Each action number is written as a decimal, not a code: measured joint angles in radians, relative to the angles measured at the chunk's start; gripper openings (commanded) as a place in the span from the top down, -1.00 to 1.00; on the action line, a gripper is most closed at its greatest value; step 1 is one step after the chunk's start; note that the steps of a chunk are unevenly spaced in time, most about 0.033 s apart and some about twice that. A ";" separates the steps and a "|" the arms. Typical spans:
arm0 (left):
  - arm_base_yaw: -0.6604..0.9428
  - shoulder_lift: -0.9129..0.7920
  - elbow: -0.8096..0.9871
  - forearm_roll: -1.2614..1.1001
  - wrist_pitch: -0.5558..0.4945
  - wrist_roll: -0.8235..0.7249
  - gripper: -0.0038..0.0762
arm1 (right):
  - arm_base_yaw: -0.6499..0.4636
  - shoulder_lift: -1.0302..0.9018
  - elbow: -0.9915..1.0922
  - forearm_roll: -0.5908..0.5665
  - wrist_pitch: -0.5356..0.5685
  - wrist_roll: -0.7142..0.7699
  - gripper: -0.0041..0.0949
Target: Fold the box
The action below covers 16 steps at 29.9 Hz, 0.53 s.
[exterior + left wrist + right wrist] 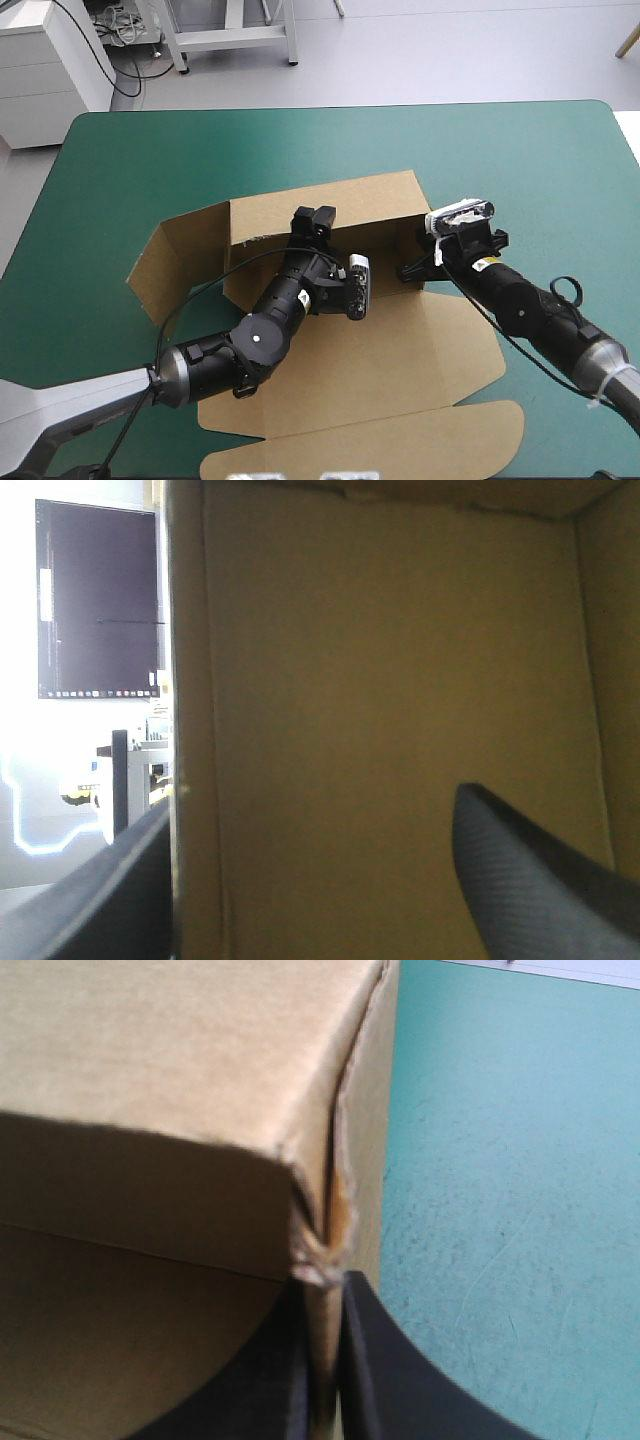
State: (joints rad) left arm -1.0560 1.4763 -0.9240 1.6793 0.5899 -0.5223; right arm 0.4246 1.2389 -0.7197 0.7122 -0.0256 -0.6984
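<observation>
We see the box (340, 205) near the middle of the teal-green cover (150, 150), half raised. Its back wall stands upright at 12 o'clock and a short wall rises at 3 o'clock. The side flap at 9 o'clock leans outward, away from the tray. The lid lies flat on the cover toward 6 o'clock, with its tuck flap at the near edge.

Inside the tray we find only the left gripper (314, 216), close against the back wall. Its arm reaches in from 7 o'clock and lies over the flat board and the tray floor.

In the left wrist view the left gripper (315, 800) has its fingers (540, 880) well apart. A brown wall (400, 630) stands upright ahead of them, and its free edge sits between the two fingers. One finger is on the inner side and the other lies past the edge, on the outside. We cannot tell whether either finger touches the board.

The right gripper (412, 268) comes in from 4 o'clock to the corner at 3 o'clock. In the right wrist view the right gripper (325, 1285) has its fingers pressed almost together on a thin edge of board. That edge is at the corner of the box (180, 1060), where the board is creased and frayed. Bare cover (500, 1160) lies just beside the outer finger.
</observation>
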 measured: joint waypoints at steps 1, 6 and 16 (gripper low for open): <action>-0.014 0.000 0.000 0.000 0.009 0.000 -0.39 | -0.005 0.019 -0.015 -0.002 0.005 0.000 0.96; -0.045 0.000 0.000 -0.002 0.036 0.000 -0.38 | -0.084 0.124 -0.128 -0.004 0.097 0.000 0.96; -0.046 0.000 0.000 -0.003 0.043 0.000 -0.38 | -0.226 0.296 -0.417 -0.124 0.369 0.094 0.96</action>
State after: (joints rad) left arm -1.1016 1.4763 -0.9240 1.6763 0.6326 -0.5223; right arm 0.1983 1.5352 -1.1363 0.5884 0.3435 -0.6046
